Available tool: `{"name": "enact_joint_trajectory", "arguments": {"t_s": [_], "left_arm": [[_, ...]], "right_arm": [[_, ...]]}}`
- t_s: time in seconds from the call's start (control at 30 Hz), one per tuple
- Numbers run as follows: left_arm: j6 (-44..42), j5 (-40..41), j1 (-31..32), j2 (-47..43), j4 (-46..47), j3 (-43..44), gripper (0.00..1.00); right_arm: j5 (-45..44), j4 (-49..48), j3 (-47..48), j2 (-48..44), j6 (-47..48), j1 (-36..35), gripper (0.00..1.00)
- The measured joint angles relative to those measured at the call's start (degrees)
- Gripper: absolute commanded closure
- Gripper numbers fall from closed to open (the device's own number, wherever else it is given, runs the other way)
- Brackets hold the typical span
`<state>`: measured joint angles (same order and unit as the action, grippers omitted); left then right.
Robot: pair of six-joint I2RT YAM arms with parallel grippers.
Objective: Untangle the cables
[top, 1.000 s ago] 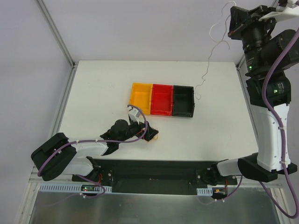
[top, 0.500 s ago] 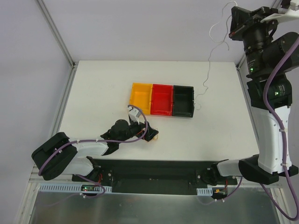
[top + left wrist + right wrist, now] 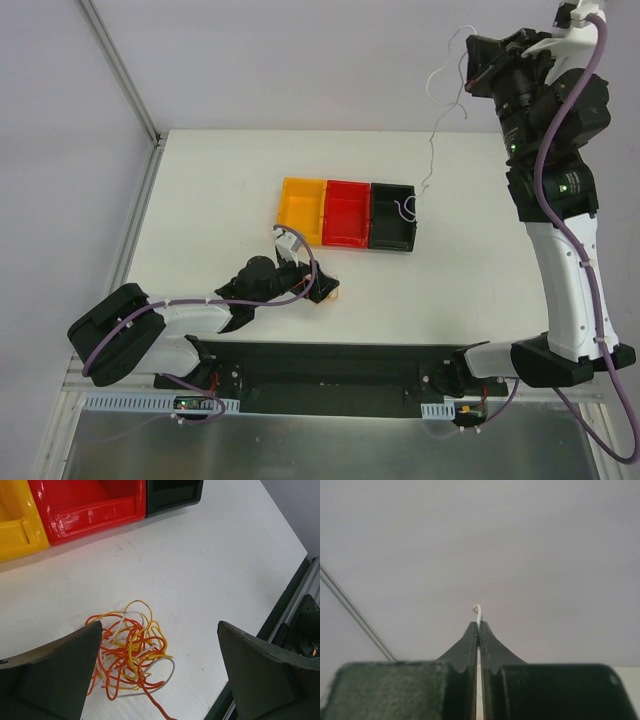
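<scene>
Right gripper (image 3: 478,626): pressed together; a white cable (image 3: 478,611) is pinched, its low end seemingly dangled into the black bin (image 3: 392,244).
Left gripper (image 3: 160,630): spread wide; the cable clump (image 3: 131,652) is flanked between its fingers.

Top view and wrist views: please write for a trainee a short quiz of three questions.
1. True or false: the right hand is shut on a white cable.
2. Over which bin is that cable's lower end seen from the top? A yellow, B red, C black bin.
3. Fill in: the tangled clump lies between the fingers of the open ___ hand.
Key: 1 true; 2 C; 3 left hand.
</scene>
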<state>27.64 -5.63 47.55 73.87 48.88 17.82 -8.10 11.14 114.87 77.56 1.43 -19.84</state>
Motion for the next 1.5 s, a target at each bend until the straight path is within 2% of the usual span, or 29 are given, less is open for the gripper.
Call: {"name": "enact_joint_trajectory", "arguments": {"t_s": [0.27, 0.6, 0.8, 1.0, 1.17, 1.5], "left_arm": [[-0.02, 0.00, 0.00, 0.00, 0.00, 0.00, 0.02], [-0.02, 0.00, 0.00, -0.02, 0.00, 0.00, 0.02], [-0.02, 0.00, 0.00, -0.09, 0.13, 0.00, 0.02], [-0.02, 0.02, 0.00, -0.22, 0.13, 0.00, 0.02], [-0.02, 0.02, 0.00, -0.48, 0.15, 0.00, 0.02], [-0.02, 0.02, 0.00, -0.52, 0.17, 0.00, 0.02]], "right_arm": [[-0.15, -2.43, -10.51, -0.50, -1.14, 0.00, 0.99], [-1.68, -6.45, -43.85, -10.62, -7.37, 0.07, 0.99], [-0.42, -6.71, -57.05, -12.00, -11.80, 0.11, 0.99], [3.15, -3.72, -56.13, -3.72, -11.89, 0.15, 0.99], [4.46, 1.46, -46.27, 7.72, -8.17, 0.50, 0.99], [4.28, 2.78, -37.09, 15.32, -3.56, 4.02, 0.99]]}}
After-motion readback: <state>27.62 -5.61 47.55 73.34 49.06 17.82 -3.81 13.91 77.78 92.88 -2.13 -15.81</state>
